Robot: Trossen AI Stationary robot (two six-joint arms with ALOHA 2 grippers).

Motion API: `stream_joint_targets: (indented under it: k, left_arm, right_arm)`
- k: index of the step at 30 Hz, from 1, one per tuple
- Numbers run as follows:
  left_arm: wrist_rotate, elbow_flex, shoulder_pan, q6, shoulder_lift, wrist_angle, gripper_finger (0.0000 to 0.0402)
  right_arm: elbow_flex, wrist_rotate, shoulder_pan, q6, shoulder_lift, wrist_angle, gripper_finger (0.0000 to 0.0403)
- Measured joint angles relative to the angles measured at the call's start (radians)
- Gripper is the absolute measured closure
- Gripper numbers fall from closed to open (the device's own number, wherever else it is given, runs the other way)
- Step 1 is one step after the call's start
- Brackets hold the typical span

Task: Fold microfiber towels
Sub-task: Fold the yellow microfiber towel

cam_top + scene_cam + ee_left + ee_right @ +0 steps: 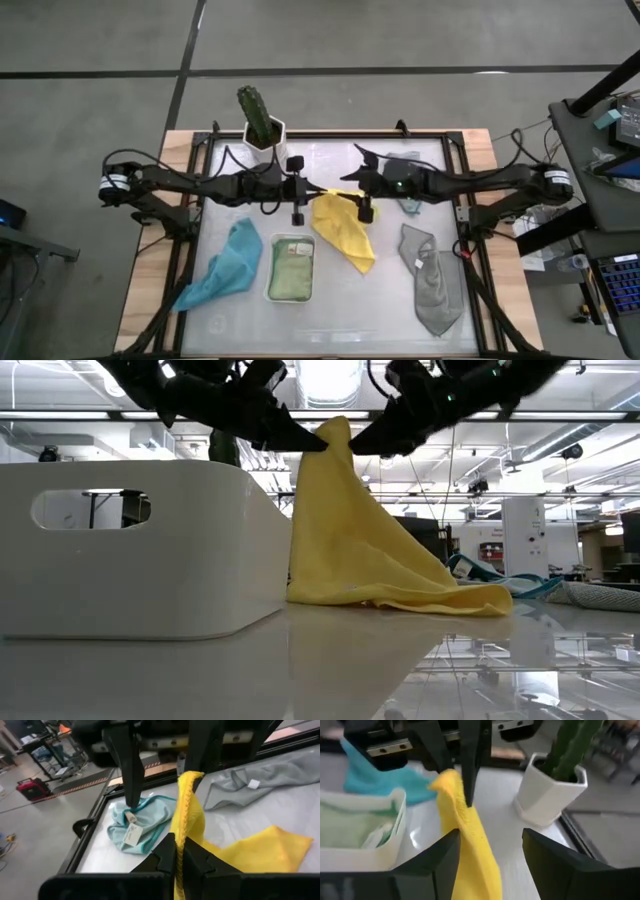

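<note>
From above I see the left gripper (318, 193) and right gripper (350, 197) meeting over the yellow towel (345, 233) mid-table, right of the white tray (291, 293); level across the table, its corner hangs lifted; my left wrist shows fingers (167, 852) clamped on it, my right wrist fingers (445, 851) spread apart.

arms: two, dark, slim, jointed | cabling: black loops along links, white bands with markings at outer ends | left gripper (176, 851): flat black tapered fingers on black crossbar | right gripper (490, 852): broad black angular fingers | wrist housings: black, silver screws
</note>
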Motion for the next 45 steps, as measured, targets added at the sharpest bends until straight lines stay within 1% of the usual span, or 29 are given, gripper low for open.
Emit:
stream_joint_targets:
  k: [2, 4, 6, 10, 12, 18, 21, 25, 27, 29, 32, 35, 40, 43, 45]
  left_arm:
    - [0.007, 0.0, 0.0, 0.0, -0.001, 0.003, 0.0401]
    - [0.008, -0.001, 0.0, -0.001, -0.004, 0.005, 0.0401]
    - [0.01, -0.001, 0.0, -0.001, -0.008, 0.012, 0.0401]
    - [0.01, -0.001, 0.0, -0.003, -0.01, 0.017, 0.0402]
    - [0.011, -0.001, 0.0, -0.003, -0.01, 0.031, 0.0402]
    - [0.029, -0.003, -0.001, -0.009, -0.01, 0.036, 0.0402]
    - [0.032, -0.011, -0.004, -0.044, -0.01, 0.035, 0.0402]
    - [0.032, -0.007, -0.003, -0.113, -0.015, -0.013, 0.0402]
    - [0.032, -0.005, -0.001, -0.114, -0.027, -0.053, 0.0401]
    - [0.037, -0.003, 0.002, -0.114, -0.044, -0.072, 0.0392]
    - [0.044, -0.004, 0.006, -0.115, -0.058, -0.071, 0.0365]
    - [0.049, -0.006, 0.006, -0.118, -0.06, -0.074, 0.0331]
    - [0.051, -0.007, 0.008, -0.164, -0.056, -0.071, 0.0273]
    - [0.05, -0.007, 0.009, -0.169, -0.055, -0.058, 0.0246]
    - [0.045, -0.01, 0.008, -0.183, -0.055, -0.021, 0.0233]
  right_arm:
    - [-0.055, -0.033, -0.01, 0.0, 0.015, 0.152, 0.0207]
    - [-0.1, -0.101, -0.023, 0.002, 0.016, 0.237, 0.0217]
    - [-0.115, -0.148, -0.028, 0.013, 0.031, 0.319, 0.0232]
    - [-0.121, -0.187, -0.036, 0.019, 0.046, 0.336, 0.0281]
    - [-0.118, -0.189, -0.036, 0.011, 0.057, 0.328, 0.0308]
    - [-0.088, -0.191, -0.035, -0.067, 0.116, 0.329, 0.0384]
    - [-0.088, -0.191, -0.035, -0.083, 0.113, 0.325, 0.0393]
    - [-0.082, -0.175, -0.035, -0.102, 0.074, 0.238, 0.0394]
    - [-0.057, -0.17, -0.035, -0.104, 0.045, 0.14, 0.0394]
    - [0.001, -0.153, -0.035, -0.096, 0.024, 0.031, 0.0394]
    - [0.105, -0.15, -0.035, -0.093, 0.023, -0.201, 0.0394]
    - [0.182, -0.12, -0.021, -0.117, 0.046, -0.351, 0.0394]
    - [0.271, -0.072, -0.01, -0.178, 0.086, -0.464, 0.0394]
    - [0.298, -0.063, -0.012, -0.191, 0.11, -0.489, 0.0394]
    - [0.311, -0.064, -0.011, -0.2, 0.121, -0.491, 0.0394]
